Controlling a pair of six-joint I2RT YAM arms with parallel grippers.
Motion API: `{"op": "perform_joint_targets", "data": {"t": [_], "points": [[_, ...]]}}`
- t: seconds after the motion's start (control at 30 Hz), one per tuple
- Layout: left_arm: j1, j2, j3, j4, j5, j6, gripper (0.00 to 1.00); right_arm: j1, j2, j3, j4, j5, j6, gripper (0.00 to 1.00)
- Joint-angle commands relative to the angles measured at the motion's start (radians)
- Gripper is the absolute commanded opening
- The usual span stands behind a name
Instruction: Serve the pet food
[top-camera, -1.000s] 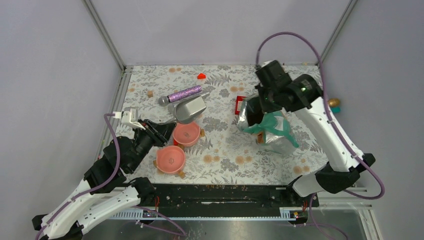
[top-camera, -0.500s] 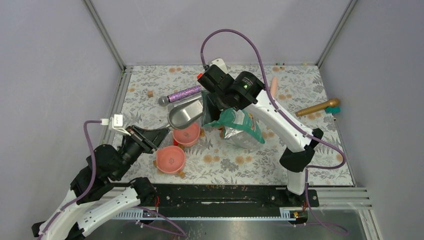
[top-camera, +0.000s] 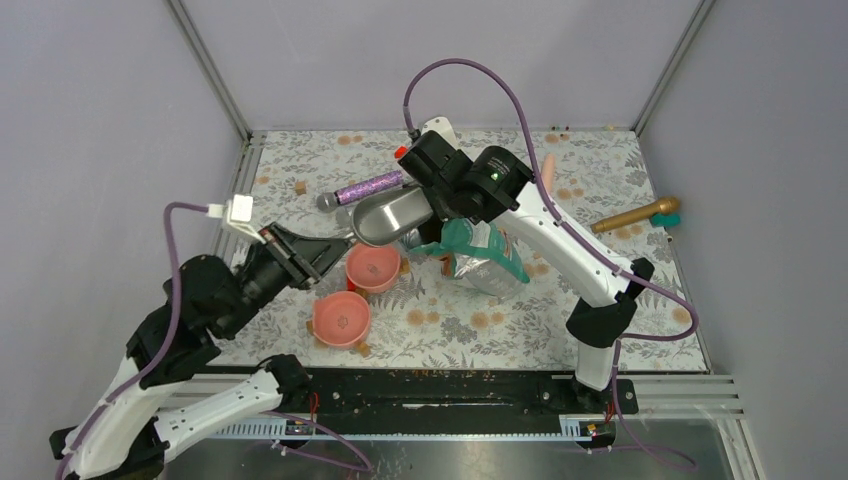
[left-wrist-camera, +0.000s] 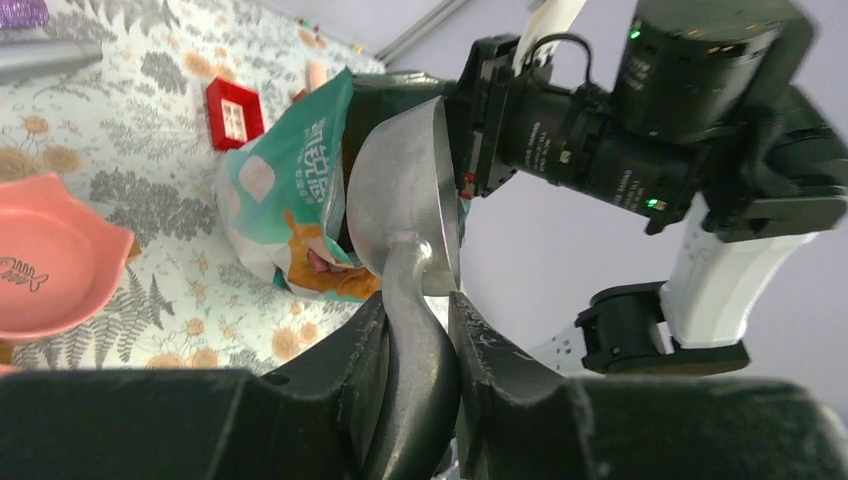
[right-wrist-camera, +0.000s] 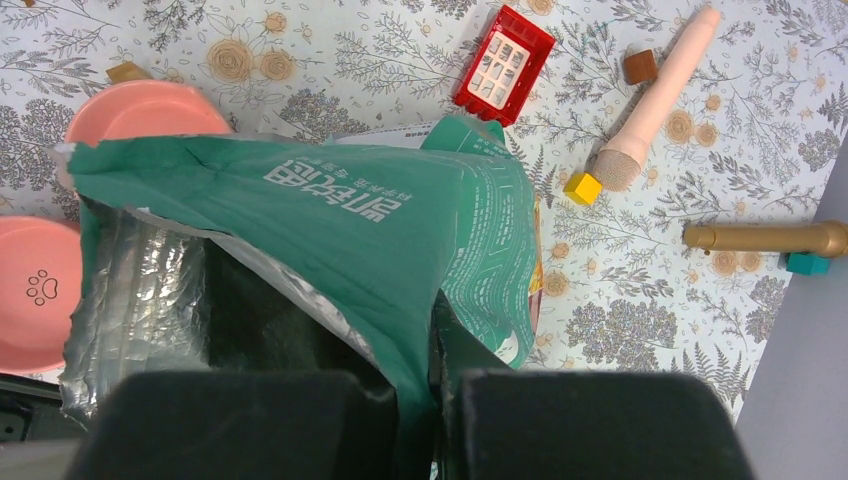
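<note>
Floral-patterned cloth (top-camera: 450, 320) covers the table between plain grey walls. The left arm reaches from the near-left corner up and to the right, its wrist high and close to level. The left gripper (left-wrist-camera: 418, 305) has both fingers (left-wrist-camera: 350, 370) clamped on the handle of a metal scoop (left-wrist-camera: 405, 200), whose bowl stands on edge beyond the fingertips.

The right arm rises from the near-right edge, bends over the middle of the table and points its wrist downward. The right gripper (right-wrist-camera: 442, 380) pinches the torn top edge of the teal and silver pouch (right-wrist-camera: 370, 230), fingers pressed together on the foil. The pouch is tilted, its mouth gaping to the left. The scoop's bowl sits right at that mouth; whether it touches the rim cannot be told. The pouch's inside is dark, so the pellets cannot be made out.

Beneath the scoop lies the far pink bowl (top-camera: 372, 267), and the near pink bowl (top-camera: 341, 317) is just beside it, closer to the arms' bases.
</note>
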Motion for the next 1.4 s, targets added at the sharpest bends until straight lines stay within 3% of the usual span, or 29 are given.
{"op": "perform_joint_targets", "data": {"t": [0.0, 0.43, 0.7, 0.87, 1.0, 1.2, 1.37], "points": [[0.0, 0.133, 0.117, -0.065, 0.066, -0.026, 0.0, 0.006, -0.045, 0.016, 0.107, 0.04, 0.014, 0.0], [0.0, 0.367, 0.282, -0.311, -0.071, -0.212, 0.0, 0.046, -0.055, -0.025, 0.129, 0.048, -0.025, 0.0], [0.0, 0.551, 0.418, -0.333, -0.014, -0.261, 0.0, 0.064, -0.037, -0.042, 0.131, 0.073, 0.006, 0.0], [0.001, 0.621, 0.427, -0.365, -0.035, -0.277, 0.0, 0.065, -0.041, -0.059, 0.135, 0.073, 0.011, 0.0], [0.001, 0.692, 0.476, -0.505, -0.08, -0.279, 0.0, 0.065, -0.043, -0.066, 0.135, 0.085, 0.006, 0.0], [0.002, 0.812, 0.558, -0.916, -0.227, -0.298, 0.0, 0.064, -0.054, -0.084, 0.135, 0.121, -0.015, 0.0], [0.004, 0.834, 0.469, -0.964, -0.175, -0.235, 0.0, 0.066, -0.063, -0.099, 0.131, 0.137, -0.021, 0.0]]}}
